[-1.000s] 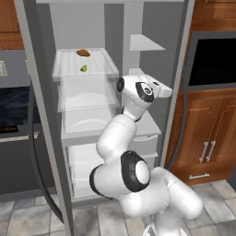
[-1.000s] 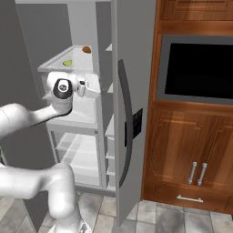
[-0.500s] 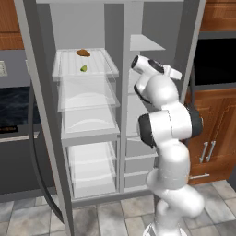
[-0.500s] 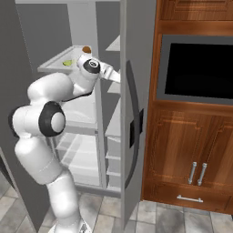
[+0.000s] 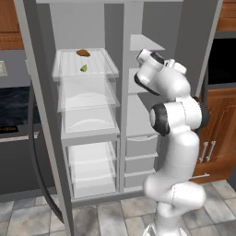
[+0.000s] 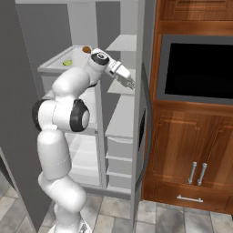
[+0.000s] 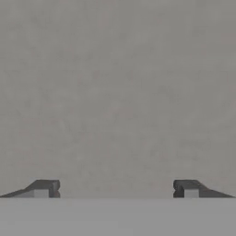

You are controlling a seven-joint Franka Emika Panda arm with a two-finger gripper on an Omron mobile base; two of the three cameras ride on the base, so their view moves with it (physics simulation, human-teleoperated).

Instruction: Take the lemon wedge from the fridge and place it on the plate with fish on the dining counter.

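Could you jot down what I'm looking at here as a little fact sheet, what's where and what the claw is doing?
setting: fridge, doors open, white shelves inside
lemon wedge: on the top left shelf, untouched
brown food item: same shelf, behind the wedge
gripper: open, empty, raised beside the right-hand shelves, apart from the wedge
hand view: fingertips spread wide, facing a plain grey surface
beside the fridge: wooden cabinets with a dark oven

The fridge (image 5: 92,120) stands open, its left compartment clear from the front. On the top left shelf (image 5: 85,69) the lemon wedge (image 5: 84,68) lies near the front, a brown food item (image 5: 83,53) behind it, open room around both. A vertical divider (image 5: 120,115) separates that side from the right shelves, where the gripper (image 6: 130,83), jaws wide, faces a plain grey wall.
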